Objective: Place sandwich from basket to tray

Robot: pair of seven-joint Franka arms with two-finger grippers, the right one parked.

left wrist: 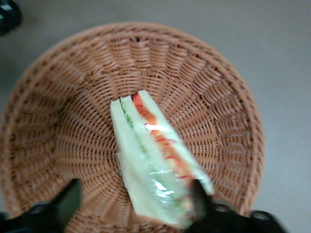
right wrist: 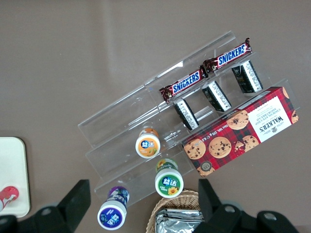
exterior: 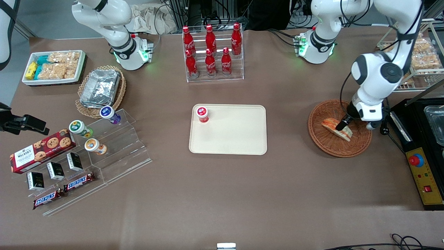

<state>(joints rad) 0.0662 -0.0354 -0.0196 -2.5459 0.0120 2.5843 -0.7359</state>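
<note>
The sandwich point(exterior: 335, 128) point(left wrist: 154, 160), a clear-wrapped white-bread wedge with orange-red and green filling, lies in the reddish-brown wicker basket point(exterior: 322, 143) point(left wrist: 63, 107) toward the working arm's end of the table. My gripper point(exterior: 344, 124) point(left wrist: 133, 196) is above the basket and open, its two black fingers straddling the sandwich's wide end. One finger point(left wrist: 198, 198) is at the wrapper's edge, the other finger point(left wrist: 69, 198) stands well apart from it. The cream tray point(exterior: 239, 139) lies flat at mid-table, toward the parked arm from the basket.
A small red-capped bottle point(exterior: 202, 114) stands on the tray's corner. A black control box with a red button point(exterior: 421, 171) sits close beside the basket. A rack of cola bottles point(exterior: 212, 52) stands farther from the camera than the tray. Snack shelves point(exterior: 90, 146) lie toward the parked arm's end.
</note>
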